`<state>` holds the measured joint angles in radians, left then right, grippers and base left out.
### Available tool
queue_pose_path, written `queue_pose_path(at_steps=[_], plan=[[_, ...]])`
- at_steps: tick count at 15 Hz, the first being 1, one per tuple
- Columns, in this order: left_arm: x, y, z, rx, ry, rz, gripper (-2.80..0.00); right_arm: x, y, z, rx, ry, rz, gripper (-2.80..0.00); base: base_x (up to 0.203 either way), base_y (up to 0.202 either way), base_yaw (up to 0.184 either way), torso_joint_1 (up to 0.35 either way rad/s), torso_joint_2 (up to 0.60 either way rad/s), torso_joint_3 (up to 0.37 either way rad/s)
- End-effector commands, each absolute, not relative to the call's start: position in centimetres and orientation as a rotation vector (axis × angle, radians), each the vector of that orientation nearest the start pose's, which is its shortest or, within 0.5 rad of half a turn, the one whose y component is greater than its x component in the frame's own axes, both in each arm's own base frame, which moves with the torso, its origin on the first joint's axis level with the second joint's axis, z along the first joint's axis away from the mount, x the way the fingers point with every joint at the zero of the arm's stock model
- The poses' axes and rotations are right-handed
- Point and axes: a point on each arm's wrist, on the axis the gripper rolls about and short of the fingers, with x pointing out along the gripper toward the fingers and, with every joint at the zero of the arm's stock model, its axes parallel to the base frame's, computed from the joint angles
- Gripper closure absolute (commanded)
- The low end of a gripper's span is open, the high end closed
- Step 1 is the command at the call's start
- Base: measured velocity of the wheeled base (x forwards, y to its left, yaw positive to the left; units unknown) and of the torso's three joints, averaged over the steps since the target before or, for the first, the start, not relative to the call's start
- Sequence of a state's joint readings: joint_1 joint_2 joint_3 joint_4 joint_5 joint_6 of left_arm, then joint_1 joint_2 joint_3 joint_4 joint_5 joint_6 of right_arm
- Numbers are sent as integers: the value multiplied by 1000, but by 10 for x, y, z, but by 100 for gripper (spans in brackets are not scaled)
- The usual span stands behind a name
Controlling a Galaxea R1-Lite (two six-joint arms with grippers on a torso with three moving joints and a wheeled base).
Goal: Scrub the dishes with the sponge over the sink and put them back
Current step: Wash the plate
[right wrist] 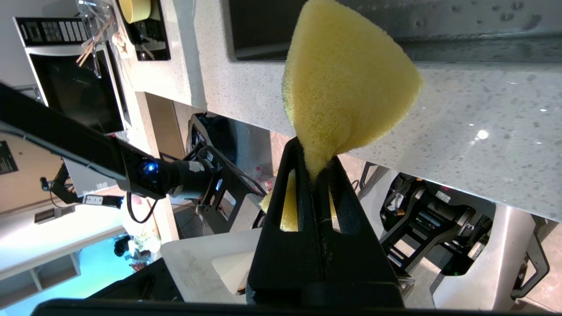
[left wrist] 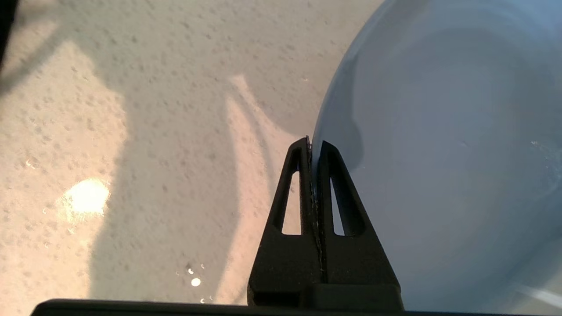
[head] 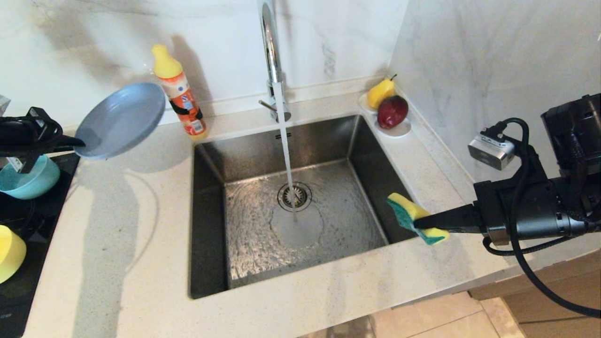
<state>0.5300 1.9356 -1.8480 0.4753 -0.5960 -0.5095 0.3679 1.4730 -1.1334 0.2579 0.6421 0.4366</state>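
My left gripper (head: 80, 141) is shut on the rim of the grey-blue plate (head: 121, 119), held tilted in the air above the counter left of the sink (head: 263, 155). The left wrist view shows the plate (left wrist: 439, 153) pinched at its edge by the left gripper (left wrist: 312, 147). At the sink's right edge my right gripper (head: 420, 223) is shut on the yellow and green sponge (head: 407, 213), squeezed and bulging (right wrist: 347, 83) beyond the right gripper (right wrist: 317, 160). A teal-blue bowl (head: 29, 180) and a pale yellow bowl (head: 9, 252) sit at far left.
Water runs from the chrome faucet (head: 271, 51) onto the drain (head: 294, 196). An orange detergent bottle (head: 181, 96) stands behind the sink's left corner. A white dish (head: 399, 130) with a pear and a red fruit sits at the back right corner. A dark surface (head: 19, 300) holds the bowls.
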Motion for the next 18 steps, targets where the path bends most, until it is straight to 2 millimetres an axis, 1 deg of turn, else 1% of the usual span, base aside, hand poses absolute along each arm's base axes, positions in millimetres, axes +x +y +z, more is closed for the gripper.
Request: queue_pose_path(at_steps=[1, 3, 6, 7, 10, 11, 13, 14, 16, 18], plan=[[322, 163, 284, -805, 522, 37, 0, 221, 100, 256, 475, 828, 834, 0, 0, 0, 0, 0, 0, 0], [328, 140, 280, -787, 560, 5, 0, 221, 100, 256, 475, 829, 834, 0, 0, 0, 0, 0, 0, 0], [341, 99, 272, -743, 622, -27, 0, 220, 100, 256, 475, 828, 834, 0, 0, 0, 0, 0, 0, 0], [343, 91, 272, -723, 620, -6, 0, 221, 100, 256, 475, 831, 833, 0, 0, 0, 0, 0, 0, 0], [345, 91, 271, -714, 613, 14, 0, 221, 100, 254, 475, 834, 832, 0, 0, 0, 0, 0, 0, 0], [346, 94, 270, -713, 612, 29, 0, 220, 99, 254, 476, 835, 832, 0, 0, 0, 0, 0, 0, 0], [352, 99, 261, -706, 617, 83, 0, 218, 99, 255, 475, 831, 833, 0, 0, 0, 0, 0, 0, 0], [357, 101, 253, -703, 627, 114, 0, 218, 99, 255, 475, 830, 833, 0, 0, 0, 0, 0, 0, 0], [352, 100, 246, -711, 655, 118, 0, 217, 98, 256, 474, 824, 834, 0, 0, 0, 0, 0, 0, 0], [348, 98, 248, -705, 646, 110, 0, 217, 98, 256, 475, 825, 832, 0, 0, 0, 0, 0, 0, 0]])
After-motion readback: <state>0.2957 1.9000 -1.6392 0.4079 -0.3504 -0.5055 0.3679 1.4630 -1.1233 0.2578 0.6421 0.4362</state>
